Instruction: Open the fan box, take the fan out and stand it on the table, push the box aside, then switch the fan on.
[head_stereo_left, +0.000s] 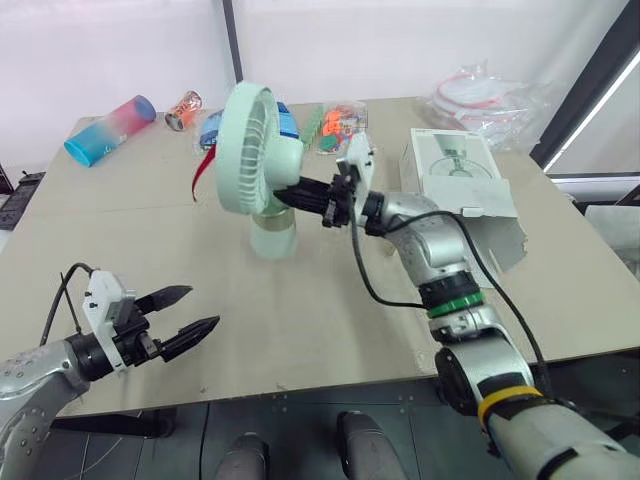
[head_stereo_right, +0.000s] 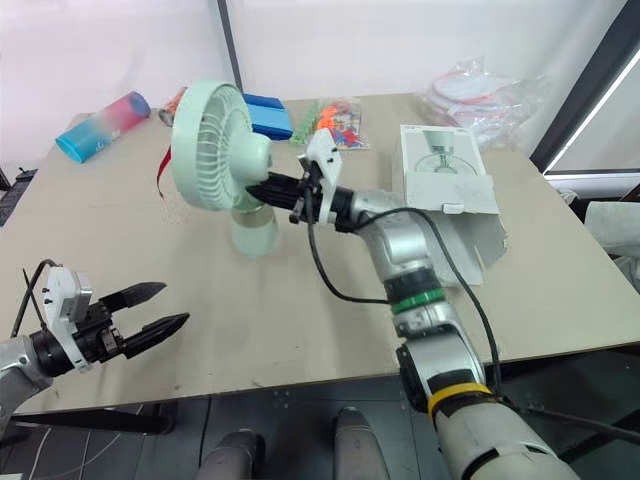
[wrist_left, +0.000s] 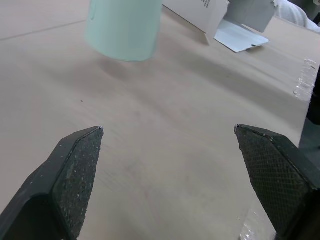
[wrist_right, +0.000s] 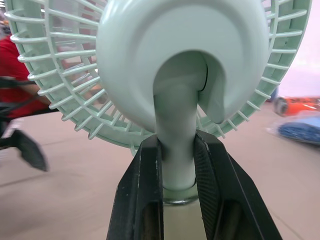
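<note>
Shows the fan (head_stereo_left: 248, 150) pinched at its neck by the right tool (wrist_right: 177, 143), base low over mid-counter (head_stereo_left: 330, 320), contact not clear; left tool (head_stereo_left: 203, 308) spread and idle near the front edge. To stand it well: level the base, lower straight down until seated flat, well apart from the opened box (head_stereo_left: 460, 185) to the right, and only then release. Legible writing: none; just a fan picture on the box, small print unreadable.

The right gripper (head_stereo_left: 288, 194) clamps the fan (head_stereo_left: 247, 148) at its neck (left gripper (head_stereo_left: 197, 311) spread wide).
</note>
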